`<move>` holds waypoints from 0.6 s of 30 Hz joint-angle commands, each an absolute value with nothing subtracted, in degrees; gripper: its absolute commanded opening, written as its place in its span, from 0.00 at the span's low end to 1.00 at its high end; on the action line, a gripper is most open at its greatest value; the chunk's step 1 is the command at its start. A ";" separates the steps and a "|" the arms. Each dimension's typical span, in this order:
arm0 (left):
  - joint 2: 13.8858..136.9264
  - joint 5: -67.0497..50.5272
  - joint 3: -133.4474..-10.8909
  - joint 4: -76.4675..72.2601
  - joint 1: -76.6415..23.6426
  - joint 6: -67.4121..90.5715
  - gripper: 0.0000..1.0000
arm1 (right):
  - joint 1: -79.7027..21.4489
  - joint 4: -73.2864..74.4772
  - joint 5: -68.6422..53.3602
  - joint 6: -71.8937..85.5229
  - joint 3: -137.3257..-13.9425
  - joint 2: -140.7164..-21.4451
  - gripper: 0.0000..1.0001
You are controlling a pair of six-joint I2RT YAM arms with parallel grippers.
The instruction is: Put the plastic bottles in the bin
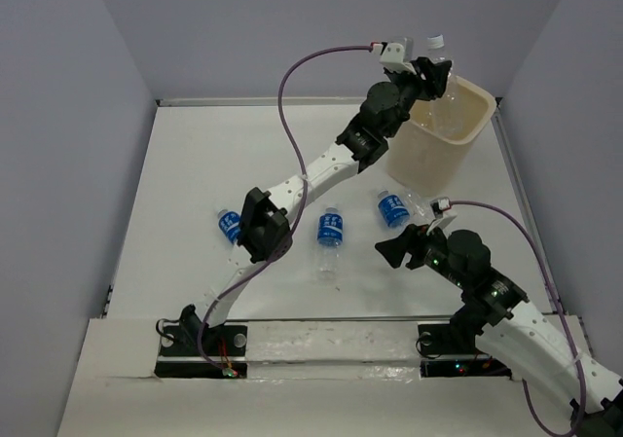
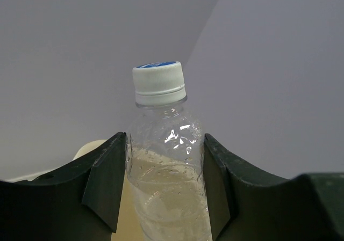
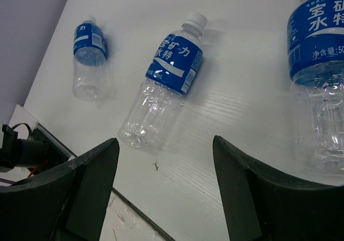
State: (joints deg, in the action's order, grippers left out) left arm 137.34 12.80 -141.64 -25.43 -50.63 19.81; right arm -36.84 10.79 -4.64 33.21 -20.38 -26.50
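My left gripper (image 1: pixel 426 73) is shut on a clear plastic bottle (image 1: pixel 440 67) with a white cap and holds it upright over the near-left rim of the cream bin (image 1: pixel 429 161). In the left wrist view the bottle (image 2: pixel 164 144) sits between both fingers of that gripper (image 2: pixel 164 184), with a bit of the bin (image 2: pixel 87 147) behind. Three blue-labelled bottles lie on the table: left (image 1: pixel 229 226), middle (image 1: pixel 331 233) and right (image 1: pixel 392 208). My right gripper (image 1: pixel 394 250) is open and empty, low over the table near the right bottle. Its wrist view shows the gripper (image 3: pixel 166 182) and the three bottles (image 3: pixel 90 58), (image 3: pixel 166 85), (image 3: pixel 317 74).
Grey walls close the table on the left, back and right. The bin stands in the back right corner. The left arm's purple cable (image 1: pixel 288 106) arcs over the table's middle. A pale mounting strip (image 1: pixel 321 345) runs along the near edge.
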 commanded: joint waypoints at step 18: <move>134.30 15.82 -135.97 -37.27 -51.33 2.82 0.99 | -37.18 11.43 -5.27 31.29 -22.49 -26.28 0.77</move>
